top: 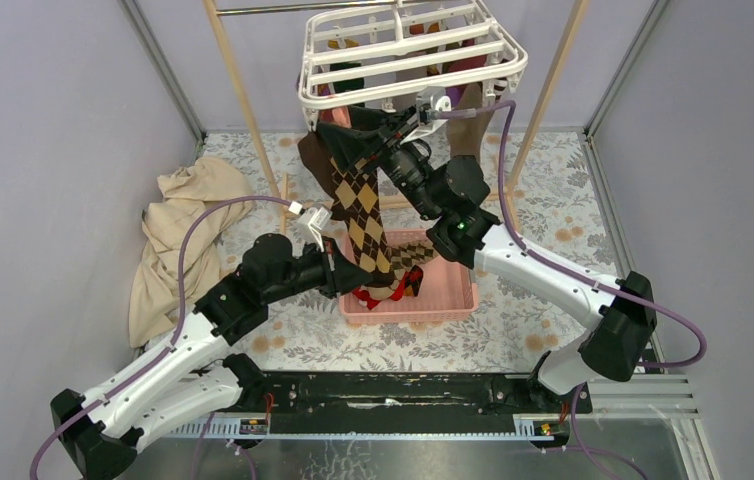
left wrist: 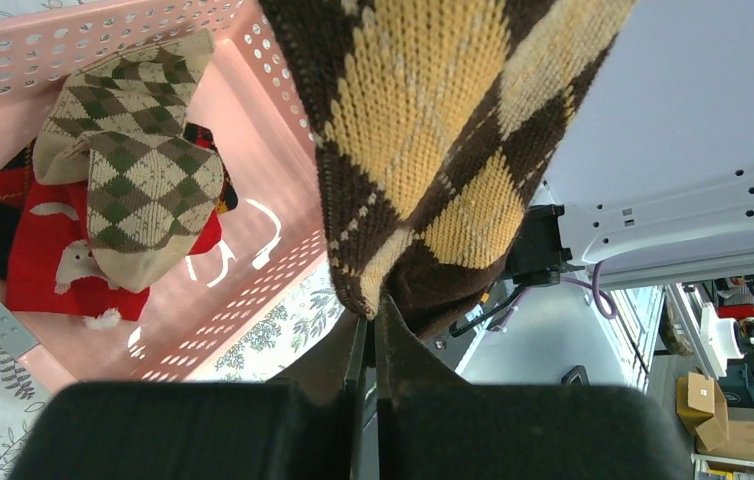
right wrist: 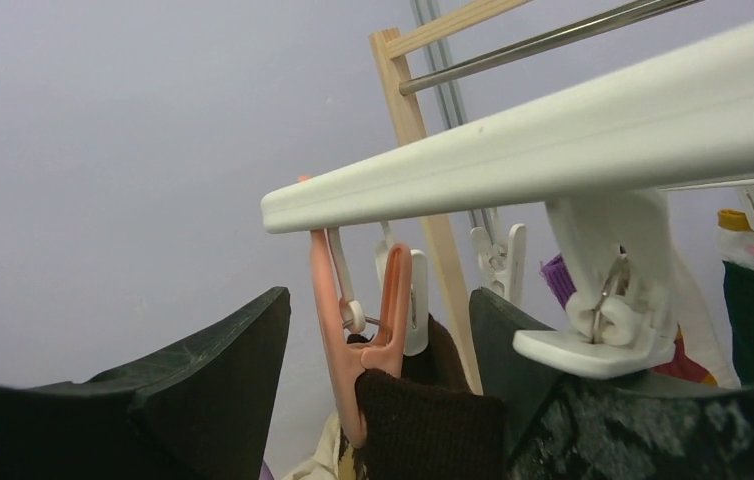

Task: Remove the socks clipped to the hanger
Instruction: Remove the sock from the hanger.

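The left gripper (left wrist: pixel 373 312) was clamped shut on the toe end of the brown-and-yellow argyle sock (left wrist: pixel 423 150), holding it over the pink basket (left wrist: pixel 283 75), while the right gripper (right wrist: pixel 378 300) stood open astride the orange clip (right wrist: pixel 396 285) pinning its cuff to the white hanger (right wrist: pixel 553 140), apparently ready to squeeze it free.

Lavender walls (top: pixel 43 130), floral-print floor (top: pixel 543 200) — wooden pole frame (top: pixel 243 100) behind.
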